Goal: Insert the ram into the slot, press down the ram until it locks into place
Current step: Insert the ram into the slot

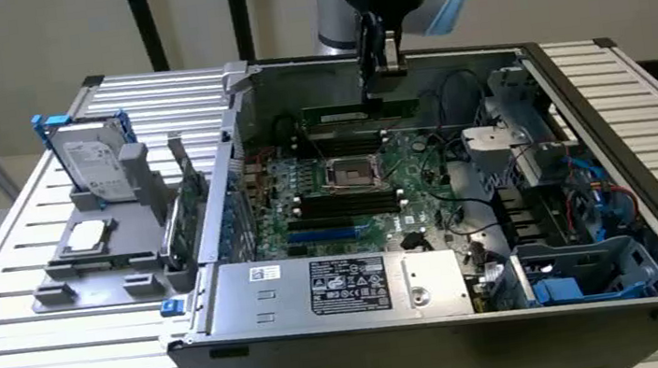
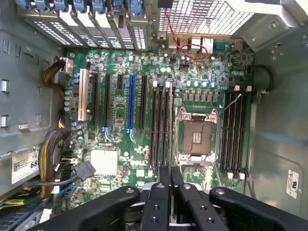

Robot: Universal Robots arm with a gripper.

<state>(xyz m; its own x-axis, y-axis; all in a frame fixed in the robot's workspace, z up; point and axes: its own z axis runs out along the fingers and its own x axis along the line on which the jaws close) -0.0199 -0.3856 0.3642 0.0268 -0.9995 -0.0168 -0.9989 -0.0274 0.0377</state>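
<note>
Ram (image 1: 339, 114) pinched edge-down in my gripper (image 1: 384, 93), upper-mid of ext. view, parallel w/ slot (image 2: 160, 126) so it seats straight.

The exterior view looks from above, well back from the gripper (image 1: 376, 93), into the open computer case (image 1: 449, 339). The wrist view sits close behind the fingers (image 2: 164, 185), facing straight down — both share the motherboard (image 2: 139, 159) beneath them.

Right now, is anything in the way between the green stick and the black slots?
Nothing I can see. The jaws hold the ram up above the board, and the slots below look bare.
</note>
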